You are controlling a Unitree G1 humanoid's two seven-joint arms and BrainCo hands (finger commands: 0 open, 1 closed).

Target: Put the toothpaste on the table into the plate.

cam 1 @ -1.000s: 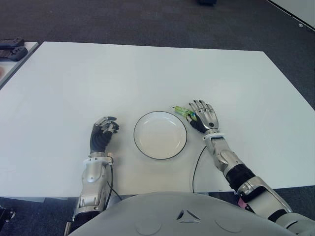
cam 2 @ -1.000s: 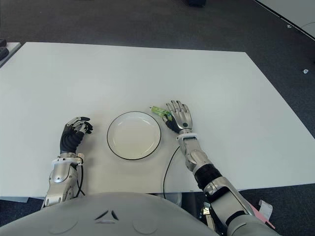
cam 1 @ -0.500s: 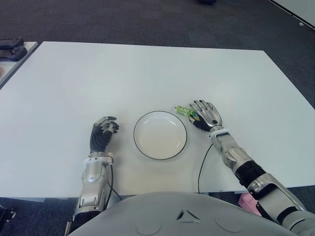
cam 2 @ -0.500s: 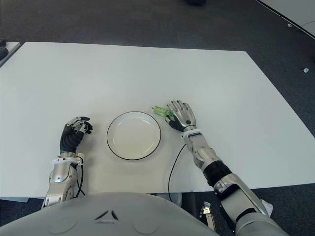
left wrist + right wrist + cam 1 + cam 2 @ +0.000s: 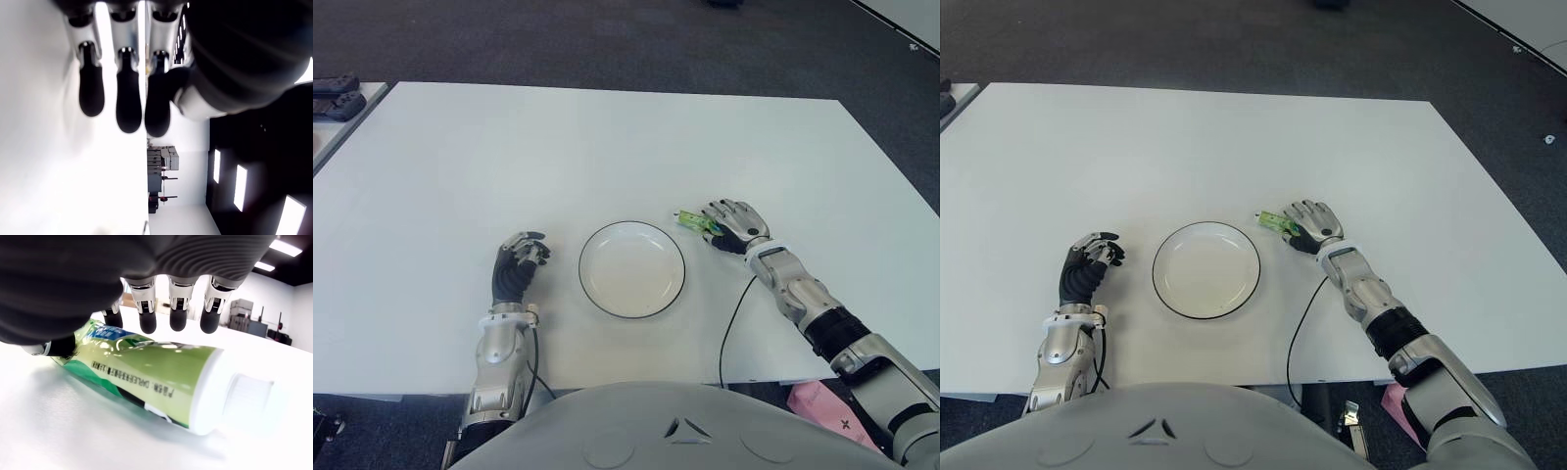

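A green toothpaste tube (image 5: 156, 367) lies on the white table (image 5: 558, 157) just right of the white, black-rimmed plate (image 5: 631, 268). Its white cap points toward the plate's far side. My right hand (image 5: 724, 225) arches over the tube. In the right wrist view the fingertips (image 5: 146, 320) hang above the tube's far side and the thumb is by its crimped end, but the hand is still open. The toothpaste (image 5: 693, 221) still touches the table. My left hand (image 5: 517, 264) shows left of the plate, fingers curled with nothing in them.
A thin black cable (image 5: 729, 323) runs from my right wrist over the table's front edge. Dark devices (image 5: 335, 98) lie on a separate surface at the far left. Dark carpet surrounds the table.
My right forearm has swung out to the right and the hand has turned. The toothpaste has slid a little to the right with it, away from the plate's rim. The left hand has not moved.
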